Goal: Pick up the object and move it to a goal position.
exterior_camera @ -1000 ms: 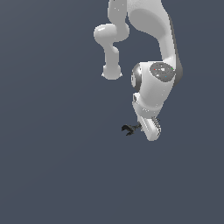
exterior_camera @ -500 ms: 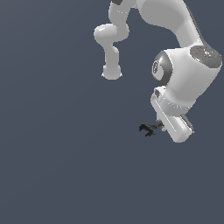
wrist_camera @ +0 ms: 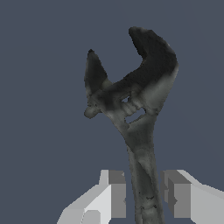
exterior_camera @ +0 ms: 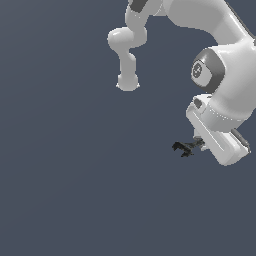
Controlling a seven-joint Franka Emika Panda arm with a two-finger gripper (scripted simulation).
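Observation:
The object [wrist_camera: 131, 100] is a small dark grey-black wrench with a forked jaw end. In the wrist view its handle runs down between my two white fingers [wrist_camera: 114, 192], and my gripper [wrist_camera: 144, 194] is shut on that handle. In the exterior view the object [exterior_camera: 184, 148] sticks out toward the exterior view's left from my gripper [exterior_camera: 198, 144], below the white wrist. The fingertips themselves are mostly hidden behind the hand there. No goal marker shows in either view.
The arm's white links [exterior_camera: 220, 75] fill the exterior view's upper right, and its base [exterior_camera: 127, 82] stands at the top middle. A plain dark grey-blue surface [exterior_camera: 75, 175] lies all around.
The gripper has carried the wrench toward the exterior view's right over the last second. The hand and forearm now sit closer to the right edge and look larger.

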